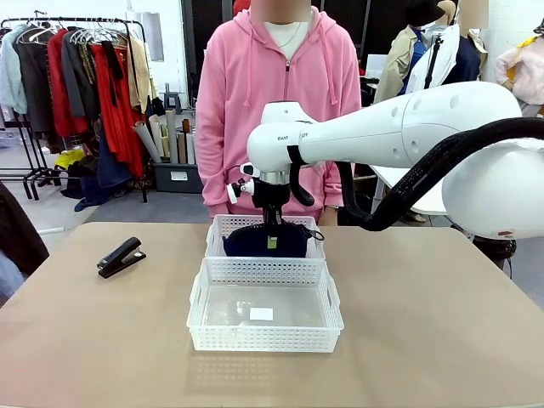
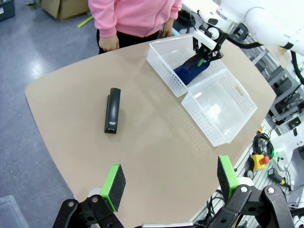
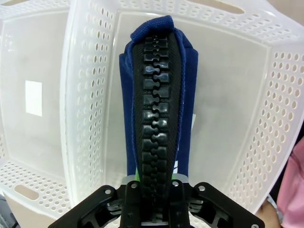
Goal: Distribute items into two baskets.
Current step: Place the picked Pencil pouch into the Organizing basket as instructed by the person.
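The dark navy zippered pouch [image 1: 265, 240] stands on edge inside the far white basket [image 1: 223, 228], zipper upward. My right gripper [image 1: 272, 234] reaches down from above and is shut on the pouch's top edge. In the right wrist view the pouch [image 3: 156, 95] runs up from between the jaws, with the far basket's wall [image 3: 266, 95] around it. The larger near basket [image 1: 263, 340] holds only a white label. The black stapler [image 1: 121, 257] lies on the table to the left. My left gripper [image 2: 168, 183] hangs open high above the table, far from the stapler [image 2: 112, 110].
A person in a pink hoodie [image 1: 280, 110] stands at the far edge, right behind the baskets, one hand [image 2: 109, 43] near the table rim. The two baskets touch end to end at the table's middle. Bare tabletop lies around the stapler and on the right.
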`<state>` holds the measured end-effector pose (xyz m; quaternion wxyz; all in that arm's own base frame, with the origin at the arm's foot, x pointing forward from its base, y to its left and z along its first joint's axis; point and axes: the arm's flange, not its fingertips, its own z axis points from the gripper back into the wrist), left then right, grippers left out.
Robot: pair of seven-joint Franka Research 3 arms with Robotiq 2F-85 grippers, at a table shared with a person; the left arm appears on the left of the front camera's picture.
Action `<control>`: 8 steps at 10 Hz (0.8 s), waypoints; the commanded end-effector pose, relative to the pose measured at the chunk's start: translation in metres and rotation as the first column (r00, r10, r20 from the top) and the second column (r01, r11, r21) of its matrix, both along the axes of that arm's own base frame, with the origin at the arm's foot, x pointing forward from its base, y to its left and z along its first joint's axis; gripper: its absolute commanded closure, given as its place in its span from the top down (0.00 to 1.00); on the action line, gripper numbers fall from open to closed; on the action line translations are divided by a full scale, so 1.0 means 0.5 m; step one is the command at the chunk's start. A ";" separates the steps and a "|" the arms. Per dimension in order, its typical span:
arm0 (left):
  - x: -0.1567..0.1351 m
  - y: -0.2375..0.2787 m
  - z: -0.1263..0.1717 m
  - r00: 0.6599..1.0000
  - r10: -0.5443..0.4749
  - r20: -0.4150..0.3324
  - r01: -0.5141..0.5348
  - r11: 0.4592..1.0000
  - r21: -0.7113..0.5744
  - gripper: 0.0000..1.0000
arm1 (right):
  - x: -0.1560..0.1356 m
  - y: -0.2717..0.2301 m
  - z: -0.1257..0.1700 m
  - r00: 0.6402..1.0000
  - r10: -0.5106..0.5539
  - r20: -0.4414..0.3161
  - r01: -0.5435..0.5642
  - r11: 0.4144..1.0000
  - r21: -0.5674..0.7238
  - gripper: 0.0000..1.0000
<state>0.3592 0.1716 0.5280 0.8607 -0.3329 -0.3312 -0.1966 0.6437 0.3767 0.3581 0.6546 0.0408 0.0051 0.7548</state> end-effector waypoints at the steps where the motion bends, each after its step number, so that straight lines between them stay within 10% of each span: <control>1: 0.000 0.000 0.001 1.000 -0.003 0.021 0.003 1.000 -0.015 1.00 | 0.014 0.006 0.014 1.000 0.012 -0.020 -0.011 0.999 0.037 0.72; 3: 0.000 0.000 0.001 1.000 -0.003 0.021 0.003 1.000 -0.015 1.00 | 0.013 -0.004 0.024 1.000 -0.013 -0.026 0.015 0.999 0.052 1.00; 8: 0.000 0.000 0.001 1.000 -0.003 0.021 0.003 1.000 -0.015 1.00 | -0.031 -0.053 0.113 0.999 -0.035 0.030 0.032 0.996 0.080 1.00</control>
